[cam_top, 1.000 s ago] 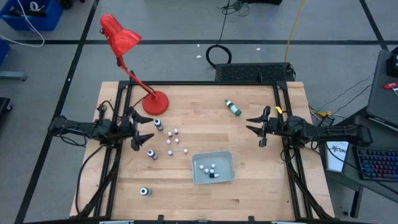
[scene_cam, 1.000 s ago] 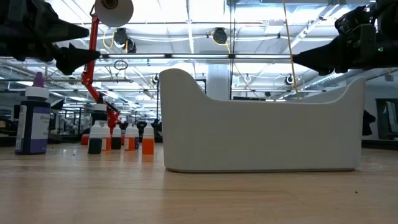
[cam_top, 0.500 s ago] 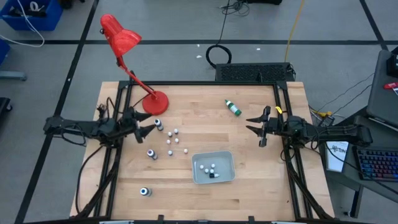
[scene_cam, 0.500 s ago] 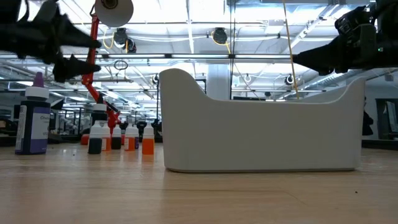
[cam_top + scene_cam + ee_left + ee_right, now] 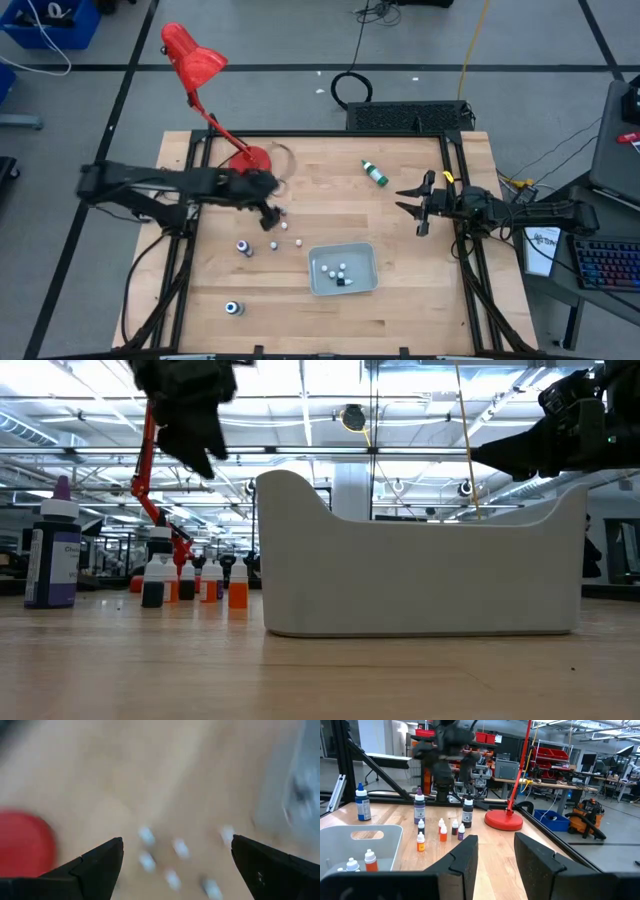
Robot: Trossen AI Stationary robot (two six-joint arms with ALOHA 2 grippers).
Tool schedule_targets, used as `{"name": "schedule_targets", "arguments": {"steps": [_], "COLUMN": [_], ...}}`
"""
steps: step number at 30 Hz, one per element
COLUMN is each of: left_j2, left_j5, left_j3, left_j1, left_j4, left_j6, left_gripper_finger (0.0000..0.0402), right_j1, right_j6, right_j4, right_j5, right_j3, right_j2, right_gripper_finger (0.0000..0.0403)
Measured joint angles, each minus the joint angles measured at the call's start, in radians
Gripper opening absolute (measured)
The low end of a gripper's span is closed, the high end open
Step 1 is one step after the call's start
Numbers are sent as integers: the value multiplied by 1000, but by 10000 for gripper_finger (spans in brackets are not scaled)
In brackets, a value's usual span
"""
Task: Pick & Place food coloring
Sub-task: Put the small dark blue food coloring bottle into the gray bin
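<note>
The table (image 5: 400, 300) is big and made of wood. A red lamp (image 5: 195, 60) stands at its 11 o'clock corner. The grey tray (image 5: 343, 269) sits a little toward 6 o'clock from the middle of the table. A few small food coloring bottles (image 5: 336, 270) are already in it, so part of the job looks done.

A lot is left. A group of tiny bottles (image 5: 279, 232) stands on the table at 9 o'clock from the tray. Two bigger bottles stand near them. Another bottle (image 5: 234, 309) stands alone near the table's 7 o'clock edge. A green bottle (image 5: 375, 173) lies on its side toward 1 o'clock. All of these need to go in the tray, I think.

The left claw (image 5: 270, 214) is over the group of tiny bottles. Its two fingers are wide apart and hold nothing. The right claw (image 5: 418, 207) waits at the 3 o'clock side of the table. Its fingers stand a little apart and they hold nothing too.

What is new? A second ago the left arm was back at the 9 o'clock edge, with its claw short of the bottles. Now it has reached in over them, toward the middle. The right arm has not moved. The bottles in the tray look the same as before
</note>
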Motion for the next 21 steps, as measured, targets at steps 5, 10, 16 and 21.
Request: {"name": "schedule_targets", "arguments": {"steps": [5, 10, 16, 21], "left_j2": [211, 292, 345, 390], "left_j5": [142, 142, 136, 111], "left_j3": [144, 180, 181, 180], "left_j1": [-80, -157, -215, -221], "left_j4": [-222, -294, -288, -278], "left_j6": [-158, -344, -609, -743], "left_gripper_finger": [365, 365, 365, 365], "right_j1": [0, 0, 0, 0], "right_j6": [0, 0, 0, 0], "right_j4": [0, 0, 0, 0], "right_j5": [0, 0, 0, 0], "right_j3": [0, 0, 0, 0], "right_j2": [0, 0, 0, 0], "right_gripper_finger": [116, 116, 116, 116]}}
